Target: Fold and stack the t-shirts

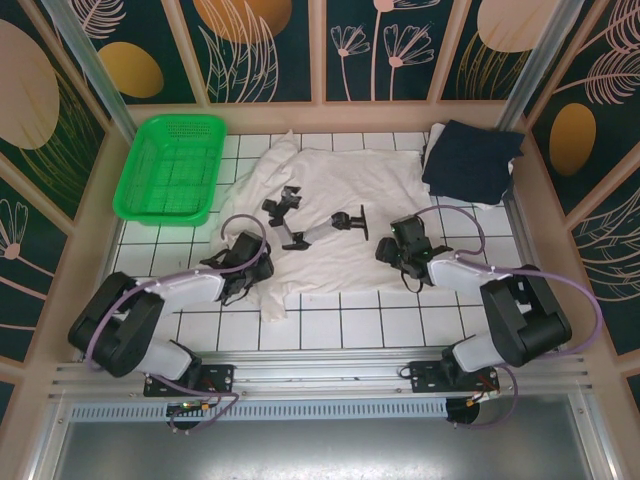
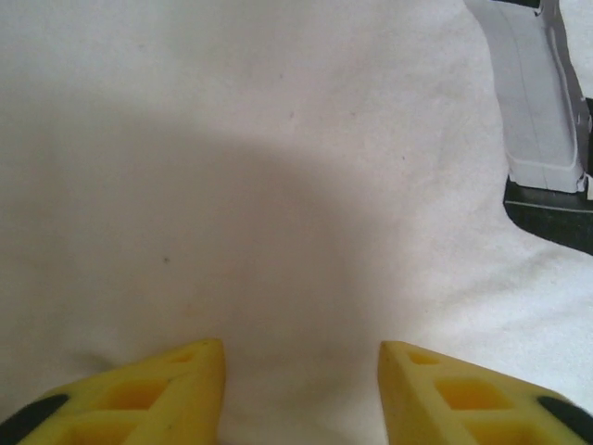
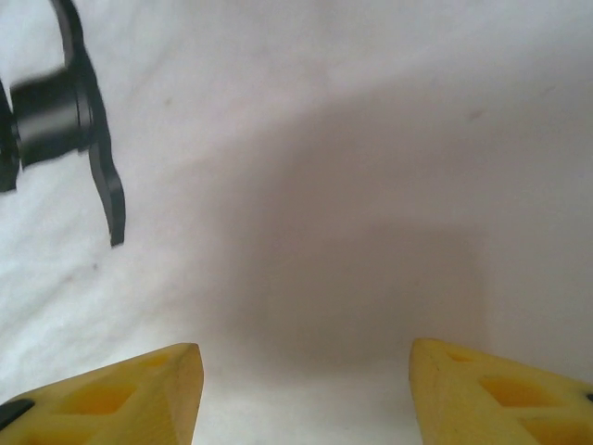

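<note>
L tool (image 2: 301, 394) was open, medium gap, holding nothing btwn its yellow fingertips (image 2: 171, 394). It hung low over the cream t-shirt (image 2: 278, 139); whether the tips touched the cloth, couldn't tell. R tool (image 3: 306, 394) was open too, its gap looking a bit wider, also holding nothing. It pointed down at the same cream cloth w/ a shadow under it.

Btwn the two tools, lying on that shirt, was a grey-and-black part (image 1: 318, 225): a grey bar w/ black ends. Its grey body sat at upper right in the L wrist view, and a curved black end at upper left in the R wrist view.

From the top view, the cream t-shirt lay spread across the mid worktop (image 1: 400, 320). Its near edge was rumpled by the L arm, w/ one sleeve running toward far left. Navy t-shirt (image 1: 470, 160) lay folded flat in the far R corner, just beside the cream one's far R corner; touching or not, couldn't tell. Green basket (image 1: 170, 165) stood far left, near the cream sleeve but apart from it.
</note>
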`<control>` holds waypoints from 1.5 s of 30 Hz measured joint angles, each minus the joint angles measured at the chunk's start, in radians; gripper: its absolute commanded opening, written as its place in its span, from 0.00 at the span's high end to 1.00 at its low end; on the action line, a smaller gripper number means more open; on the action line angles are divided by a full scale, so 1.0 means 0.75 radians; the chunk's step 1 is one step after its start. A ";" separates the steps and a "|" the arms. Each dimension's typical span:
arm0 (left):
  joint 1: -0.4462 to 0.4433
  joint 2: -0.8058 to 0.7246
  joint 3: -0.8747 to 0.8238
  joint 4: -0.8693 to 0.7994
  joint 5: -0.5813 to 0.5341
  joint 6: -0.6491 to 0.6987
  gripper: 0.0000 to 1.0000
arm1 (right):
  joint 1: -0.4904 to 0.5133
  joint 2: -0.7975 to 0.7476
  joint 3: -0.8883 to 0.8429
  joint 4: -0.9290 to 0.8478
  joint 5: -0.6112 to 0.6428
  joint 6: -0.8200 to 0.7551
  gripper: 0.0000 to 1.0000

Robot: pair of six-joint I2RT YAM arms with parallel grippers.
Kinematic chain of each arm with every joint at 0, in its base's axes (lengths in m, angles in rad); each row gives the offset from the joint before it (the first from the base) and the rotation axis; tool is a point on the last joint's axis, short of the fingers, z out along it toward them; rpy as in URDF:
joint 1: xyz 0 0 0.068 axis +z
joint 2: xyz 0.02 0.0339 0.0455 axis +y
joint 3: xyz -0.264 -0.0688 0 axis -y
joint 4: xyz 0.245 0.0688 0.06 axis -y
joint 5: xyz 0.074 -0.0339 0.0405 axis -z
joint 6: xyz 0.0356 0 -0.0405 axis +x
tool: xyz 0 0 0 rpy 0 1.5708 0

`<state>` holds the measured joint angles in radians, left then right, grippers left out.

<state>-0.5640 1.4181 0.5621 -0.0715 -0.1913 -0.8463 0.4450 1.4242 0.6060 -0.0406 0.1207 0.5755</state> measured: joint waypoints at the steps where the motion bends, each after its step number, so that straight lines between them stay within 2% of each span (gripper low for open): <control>1: 0.000 -0.038 -0.003 -0.041 -0.003 -0.003 0.35 | 0.000 -0.014 0.002 -0.002 0.002 -0.007 0.40; 4: 0.000 -0.096 0.011 -0.089 -0.012 0.009 0.32 | 0.017 -0.022 0.027 0.005 -0.016 -0.028 0.41; 7: 0.000 -0.030 0.103 -0.151 -0.039 0.019 0.32 | 0.112 0.009 0.099 0.052 -0.029 -0.057 0.41; 9: 0.000 0.015 0.148 -0.155 -0.055 0.030 0.28 | 0.189 0.087 0.183 0.107 -0.056 -0.073 0.41; 12: 0.004 0.041 0.170 -0.180 -0.083 0.046 0.26 | 0.222 0.205 0.259 0.163 -0.072 -0.088 0.41; 14: 0.009 0.075 0.198 -0.212 -0.111 0.065 0.18 | 0.209 0.260 0.262 0.162 -0.068 -0.094 0.41; 18: 0.063 0.212 0.293 -0.248 -0.146 0.108 0.18 | 0.132 0.308 0.210 0.159 -0.072 -0.094 0.41; 25: 0.132 0.552 0.640 -0.256 -0.193 0.175 0.17 | 0.002 0.270 0.119 0.231 -0.088 -0.096 0.40; 31: 0.155 0.606 0.970 -0.332 -0.283 0.276 0.15 | -0.021 0.233 0.086 0.239 -0.108 -0.097 0.40; 36: 0.246 0.721 1.262 -0.331 -0.317 0.366 0.16 | -0.022 0.223 0.078 0.242 -0.130 -0.097 0.40; 45: 0.407 1.008 1.501 -0.376 -0.327 0.477 0.17 | -0.022 0.157 0.035 0.238 -0.163 -0.097 0.40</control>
<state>-0.2588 2.1738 1.6878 -0.3538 -0.4362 -0.4889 0.4286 1.5421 0.6323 0.1379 -0.0017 0.5030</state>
